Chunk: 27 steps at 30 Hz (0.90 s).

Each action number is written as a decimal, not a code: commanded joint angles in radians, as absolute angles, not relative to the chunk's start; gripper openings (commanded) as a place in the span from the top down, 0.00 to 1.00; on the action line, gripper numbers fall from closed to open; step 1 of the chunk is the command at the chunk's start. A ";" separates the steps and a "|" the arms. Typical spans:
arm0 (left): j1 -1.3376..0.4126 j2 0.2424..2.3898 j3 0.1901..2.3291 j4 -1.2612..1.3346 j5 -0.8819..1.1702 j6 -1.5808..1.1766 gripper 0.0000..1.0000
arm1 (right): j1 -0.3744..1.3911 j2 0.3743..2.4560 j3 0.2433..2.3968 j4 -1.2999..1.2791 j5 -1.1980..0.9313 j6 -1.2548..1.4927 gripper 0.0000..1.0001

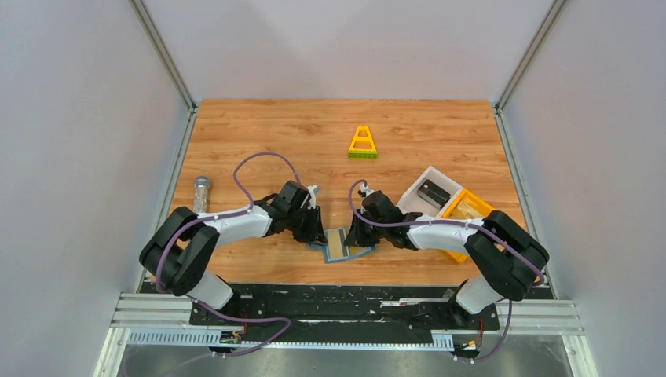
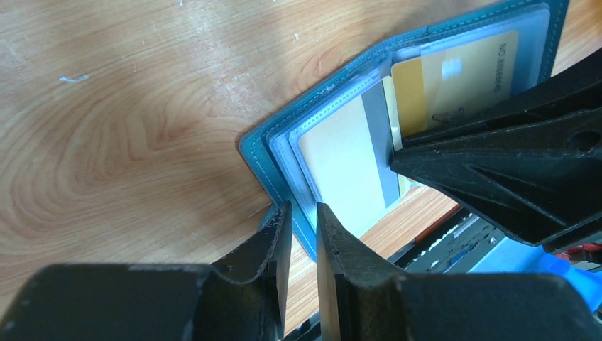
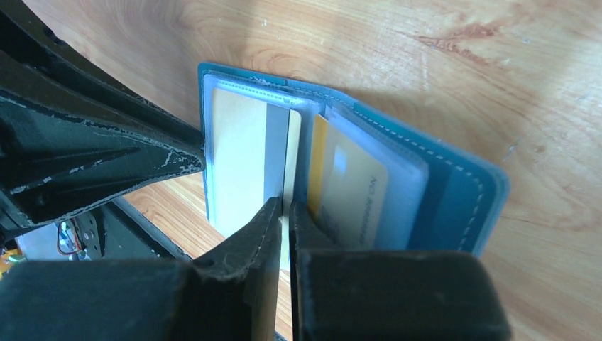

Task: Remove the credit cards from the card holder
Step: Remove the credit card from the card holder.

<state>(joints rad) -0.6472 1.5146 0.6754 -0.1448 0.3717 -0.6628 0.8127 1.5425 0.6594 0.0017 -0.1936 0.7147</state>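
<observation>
The card holder point(image 1: 363, 251) is a blue bifold, lying open near the table's front edge between both arms. In the left wrist view my left gripper point(image 2: 304, 207) is part open at the blue rim of the card holder point(image 2: 259, 145). A cream credit card point(image 2: 341, 163) with a grey stripe sticks out of one clear pocket. A gold card point(image 2: 454, 78) sits in the other panel. In the right wrist view my right gripper point(image 3: 285, 204) pinches the cream card's point(image 3: 238, 156) edge, beside the gold card point(image 3: 355, 192).
A yellow triangular frame point(image 1: 362, 143) stands at mid-table. A white bin point(image 1: 414, 193) with a dark item and a yellow bin point(image 1: 481, 206) sit at the right. A microphone lies at the left edge. The black base rail point(image 1: 345, 302) runs just below the wallet.
</observation>
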 commanded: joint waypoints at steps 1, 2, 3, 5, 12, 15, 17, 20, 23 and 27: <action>-0.650 1.488 0.678 -0.176 0.326 -0.629 0.74 | 0.814 1.536 0.642 0.101 -0.250 0.718 0.96; -0.649 1.485 0.682 -0.183 0.321 -0.629 0.74 | 0.813 1.531 0.639 0.106 -0.253 0.718 0.99; -0.650 1.481 0.684 -0.188 0.319 -0.631 0.74 | 0.813 1.526 0.636 0.110 -0.255 0.718 1.00; -0.649 1.469 0.693 -0.199 0.316 -0.635 0.74 | 0.812 1.521 0.634 0.120 -0.263 0.718 1.00; -0.650 1.411 0.719 -0.236 0.322 -0.644 0.72 | 0.812 1.518 0.637 0.112 -0.266 0.740 1.00; -0.649 1.398 0.722 -0.231 0.339 -0.647 0.71 | 0.811 1.506 0.640 0.088 -0.244 0.744 1.00; -0.649 1.393 0.722 -0.223 0.355 -0.652 0.71 | 0.810 1.506 0.642 0.075 -0.238 0.745 1.00; -0.649 1.383 0.717 -0.194 0.385 -0.657 0.70 | 0.810 1.504 0.640 0.068 -0.243 0.751 1.00; -0.650 1.396 0.704 -0.142 0.419 -0.672 0.70 | 0.810 1.494 0.632 0.066 -0.240 0.756 1.00; -0.650 1.438 0.695 -0.117 0.415 -0.674 0.71 | 0.809 1.476 0.620 0.064 -0.235 0.757 1.00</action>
<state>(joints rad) -0.6472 1.4158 0.6910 -0.1825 0.3923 -0.6678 0.8082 1.5211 0.6334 0.0597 -0.2504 0.7498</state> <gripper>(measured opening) 0.295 0.018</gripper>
